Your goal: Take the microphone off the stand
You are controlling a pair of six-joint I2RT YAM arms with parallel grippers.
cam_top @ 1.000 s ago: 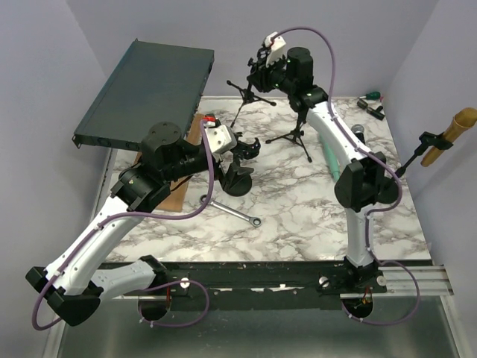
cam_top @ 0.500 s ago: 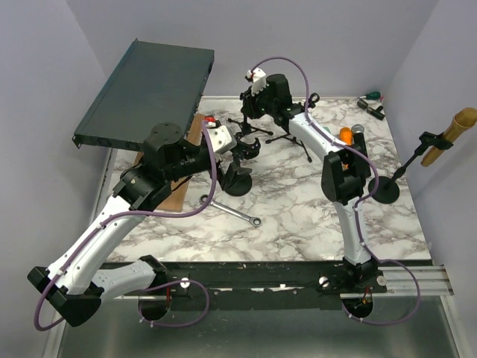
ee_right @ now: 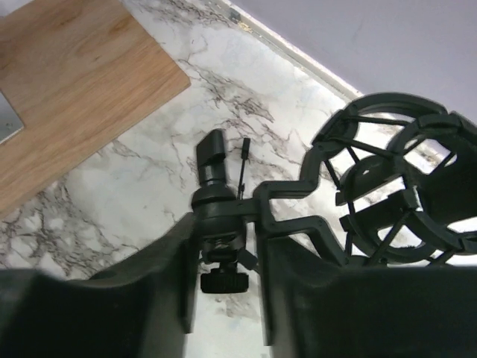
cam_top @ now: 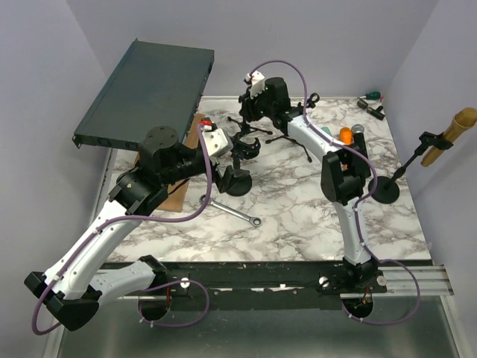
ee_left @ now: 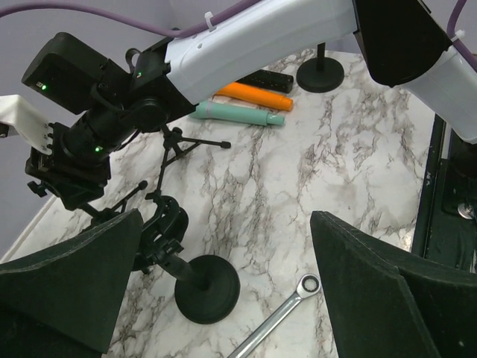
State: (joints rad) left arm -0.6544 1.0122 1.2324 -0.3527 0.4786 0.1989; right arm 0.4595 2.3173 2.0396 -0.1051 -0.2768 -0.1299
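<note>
- The right claw [ee_right: 223,231] stands narrow, its fingers on either side of a swivel joint [ee_right: 216,198] just beside an empty-looking shock mount [ee_right: 395,179]. Whether it pinches the joint or only straddles it, I cannot tell.
- The left claw [ee_left: 227,220] is spread wide and holds nothing, hovering over a round-based stand [ee_left: 205,287].
- A second ago the right arm was lifted higher above the back of the counter [cam_top: 298,216]. It has since dropped in low among the small stands there, while the left arm has barely shifted.
- An orange microphone [ee_left: 253,95] and a teal microphone [ee_left: 238,113] lie loose on the counter, side by side.
- The only microphone I see on a stand is the tan microphone [cam_top: 455,127]. It is clipped to the tall stand [cam_top: 384,192] at the right edge, well apart from both claws.
- Judged from this, that one is not yet removed, and the right arm's move brings it no nearer.
</note>
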